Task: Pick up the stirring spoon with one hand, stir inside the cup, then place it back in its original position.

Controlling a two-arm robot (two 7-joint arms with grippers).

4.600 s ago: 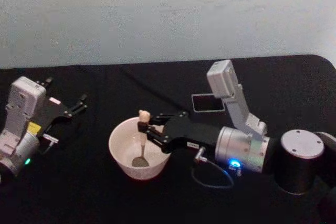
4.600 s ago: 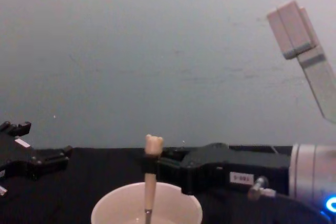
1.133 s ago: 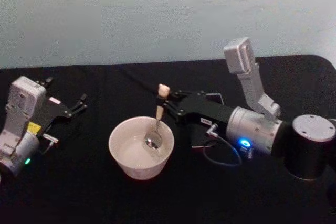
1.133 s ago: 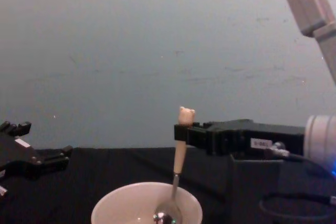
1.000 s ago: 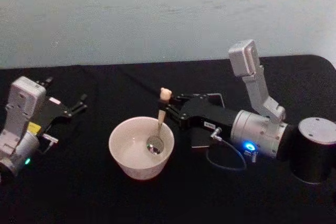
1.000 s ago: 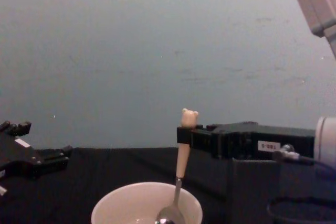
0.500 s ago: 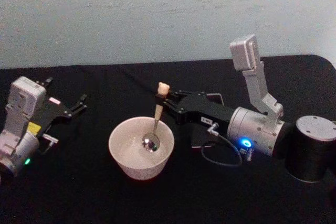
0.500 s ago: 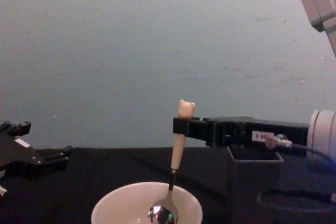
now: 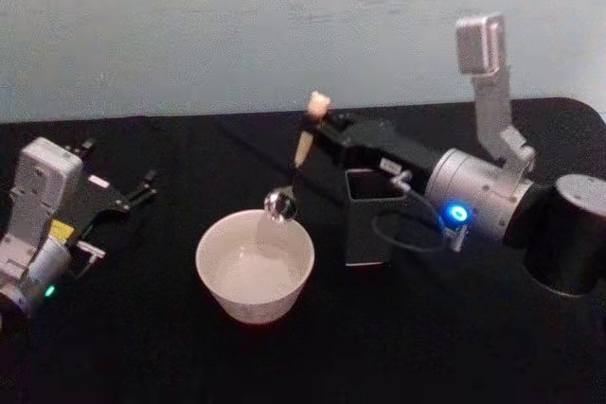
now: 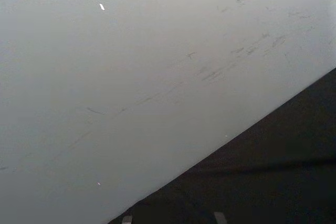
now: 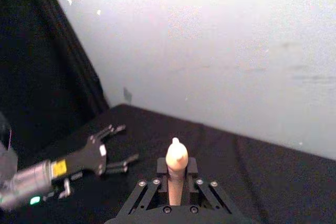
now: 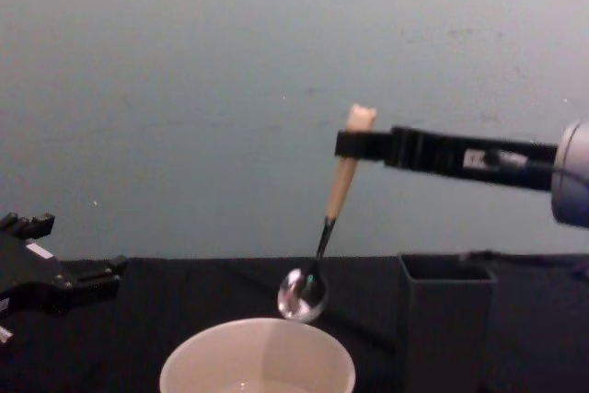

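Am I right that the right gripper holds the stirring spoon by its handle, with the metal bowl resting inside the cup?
Not quite. The right gripper does hold the stirring spoon by its handle, but the metal bowl hangs above the cup, clear of its rim, as the chest view shows.

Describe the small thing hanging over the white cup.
On the black table stands a cream-white round cup beside a dark grey square box. Just above it, the right end effector holds a slim tilted spoon: beige handle with a bear head, dark shaft, shiny round metal bowl. Unlike the squat cup and box, it is thin and airborne.
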